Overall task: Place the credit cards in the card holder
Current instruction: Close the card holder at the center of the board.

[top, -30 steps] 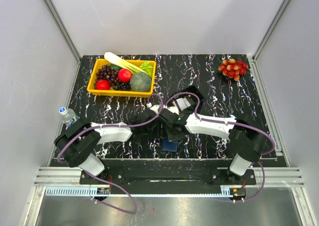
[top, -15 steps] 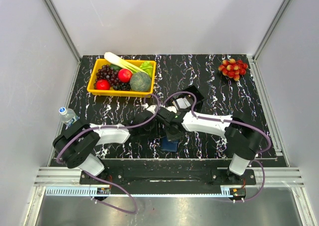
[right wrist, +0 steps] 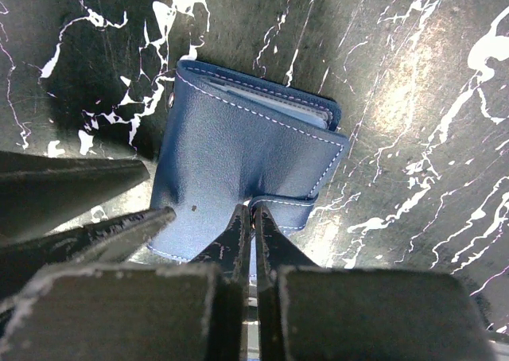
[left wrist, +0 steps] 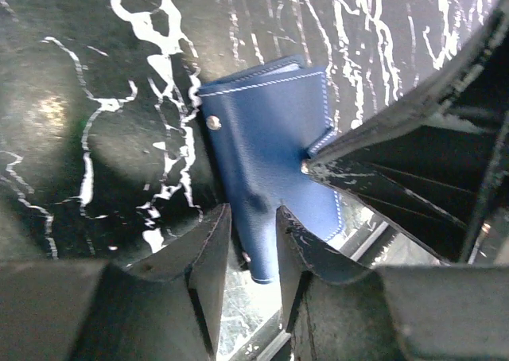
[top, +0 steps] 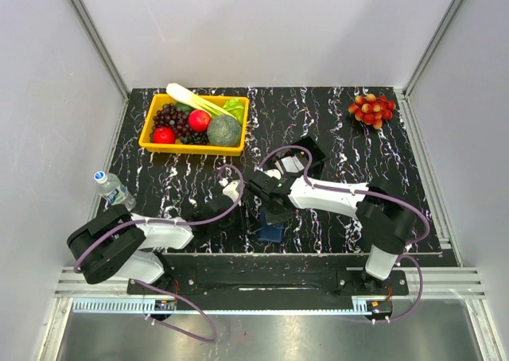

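The dark-blue card holder (top: 271, 233) (left wrist: 270, 138) (right wrist: 231, 146) lies folded near the table's front edge. Pale layered edges (right wrist: 270, 102) show in its open side; I cannot tell whether they are credit cards. My left gripper (left wrist: 253, 218) comes in from the left, and the holder's near corner sits between its narrowly parted jaws. In the right wrist view its fingers (right wrist: 103, 234) straddle the holder's left edge. My right gripper (right wrist: 252, 211) (top: 270, 218) is shut, its tips pressed down at the holder's strap tab (right wrist: 290, 211). A pale flat piece (top: 289, 164) lies in the black tray.
The black tray (top: 312, 150) stands behind the right arm. At the back left is a yellow basket (top: 193, 149) of fruit and vegetables, at the back right a red fruit bunch (top: 371, 109). A water bottle (top: 110, 184) stands at the left edge.
The left arm's elbow has swung back to the left and toward the near edge. The right arm has shifted slightly left. The holder stays in place.
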`<action>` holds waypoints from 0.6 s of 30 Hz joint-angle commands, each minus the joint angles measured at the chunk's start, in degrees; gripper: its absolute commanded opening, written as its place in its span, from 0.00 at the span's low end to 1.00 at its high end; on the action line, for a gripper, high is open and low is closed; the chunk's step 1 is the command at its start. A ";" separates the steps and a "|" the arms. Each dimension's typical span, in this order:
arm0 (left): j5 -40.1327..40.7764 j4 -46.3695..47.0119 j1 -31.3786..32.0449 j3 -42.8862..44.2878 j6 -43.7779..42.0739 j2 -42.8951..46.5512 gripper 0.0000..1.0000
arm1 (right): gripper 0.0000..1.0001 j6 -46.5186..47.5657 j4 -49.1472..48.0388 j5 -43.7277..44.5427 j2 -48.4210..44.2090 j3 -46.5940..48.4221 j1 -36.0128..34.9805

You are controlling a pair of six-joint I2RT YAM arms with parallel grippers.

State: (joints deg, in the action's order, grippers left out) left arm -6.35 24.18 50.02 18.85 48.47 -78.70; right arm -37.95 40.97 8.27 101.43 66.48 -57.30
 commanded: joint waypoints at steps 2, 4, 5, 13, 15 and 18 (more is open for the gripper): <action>-1.21 10.53 2.36 -1.10 1.28 -0.40 0.35 | 0.00 -2.48 -6.60 -2.56 2.55 -4.34 -0.53; -0.34 7.03 2.71 0.65 1.80 -2.07 0.34 | 0.00 -2.82 -6.87 -2.30 1.41 -4.69 -0.53; -0.07 6.84 2.80 0.92 2.15 -2.95 0.33 | 0.00 -3.09 -6.96 -2.12 0.80 -4.95 -0.53; 2.22 4.21 3.59 1.80 3.83 -5.41 0.29 | 0.00 -4.23 -7.66 0.69 -4.74 -6.53 -0.18; 2.57 3.59 3.68 2.15 3.91 -5.59 0.29 | 0.00 -4.23 -7.66 0.61 -5.53 -6.54 -0.18; 2.92 3.06 3.86 2.33 3.83 -5.77 0.28 | 0.00 -4.15 -7.48 -0.01 -6.06 -6.62 -0.18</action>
State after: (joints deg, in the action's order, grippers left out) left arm -4.01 28.64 52.64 19.68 51.59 -83.00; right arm -40.40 36.71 9.47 96.38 60.82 -57.30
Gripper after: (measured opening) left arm 0.291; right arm 0.013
